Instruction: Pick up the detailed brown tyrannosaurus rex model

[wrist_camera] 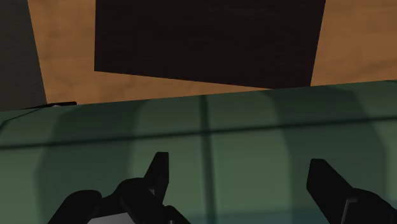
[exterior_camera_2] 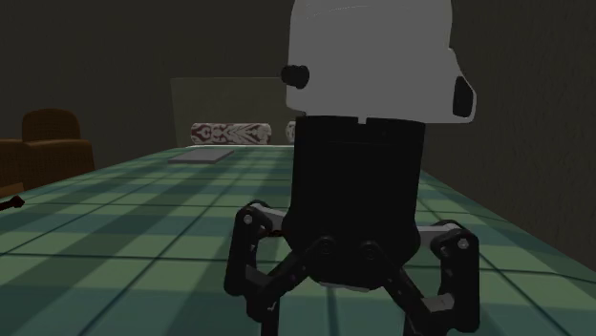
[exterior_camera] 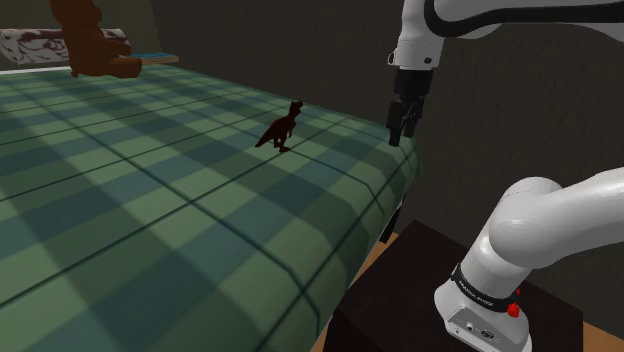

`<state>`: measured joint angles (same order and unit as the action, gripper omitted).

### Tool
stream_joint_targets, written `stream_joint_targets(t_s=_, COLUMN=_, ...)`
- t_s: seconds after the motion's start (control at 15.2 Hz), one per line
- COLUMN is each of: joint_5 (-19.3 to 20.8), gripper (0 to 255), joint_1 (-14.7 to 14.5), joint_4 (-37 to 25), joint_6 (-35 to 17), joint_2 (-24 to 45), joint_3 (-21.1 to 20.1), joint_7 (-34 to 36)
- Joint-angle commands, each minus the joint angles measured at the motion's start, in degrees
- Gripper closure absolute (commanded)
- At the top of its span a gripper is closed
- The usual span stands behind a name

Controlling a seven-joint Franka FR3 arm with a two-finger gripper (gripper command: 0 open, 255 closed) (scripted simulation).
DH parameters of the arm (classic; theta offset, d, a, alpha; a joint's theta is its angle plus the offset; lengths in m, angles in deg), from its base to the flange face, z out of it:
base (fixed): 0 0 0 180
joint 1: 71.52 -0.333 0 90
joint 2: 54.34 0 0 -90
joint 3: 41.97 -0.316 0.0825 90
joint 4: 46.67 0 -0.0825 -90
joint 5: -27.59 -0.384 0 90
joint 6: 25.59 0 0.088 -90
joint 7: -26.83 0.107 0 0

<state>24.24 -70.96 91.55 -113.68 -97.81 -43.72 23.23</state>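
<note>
the black gripper [exterior_camera: 400, 135] hangs over the edge of the green checked bed [exterior_camera: 150, 210], fingers spread apart, holding nothing. the brown dinosaur [exterior_camera: 281, 127] stands apart from it on the bed.

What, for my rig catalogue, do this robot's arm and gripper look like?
The arm is smooth white with rounded segments and dark bands at the joints. One band carries small white lettering, with a red mark just below it. The gripper is all black, with two angular fingers on jointed linkages.
</note>
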Motion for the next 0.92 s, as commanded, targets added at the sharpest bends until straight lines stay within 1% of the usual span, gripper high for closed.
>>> stream_joint_targets(t_s=0.0, joint_5=0.0, gripper=0, joint_1=0.0, joint_4=0.0, joint_6=0.0, joint_2=0.0, joint_3=0.0, joint_7=0.0)
stream_joint_targets(t_s=0.26, joint_5=-2.3, gripper=0, joint_1=1.3, joint_4=-4.1, joint_6=-3.9, joint_2=7.1, joint_3=-5.5, joint_7=11.0)
stream_joint_targets(t_s=0.46, joint_5=-2.9, gripper=0, joint_1=2.5, joint_4=-8.3, joint_6=-6.4, joint_2=13.1, joint_3=-9.2, joint_7=19.3)
stream_joint_targets(t_s=0.66, joint_5=-2.4, gripper=0, joint_1=3.9, joint_4=-13.3, joint_6=-8.4, joint_2=19.6, joint_3=-12.5, joint_7=27.6)
stream_joint_targets(t_s=0.86, joint_5=-0.8, gripper=0, joint_1=5.2, joint_4=-19.1, joint_6=-9.6, joint_2=26.5, joint_3=-15.4, joint_7=36.0)
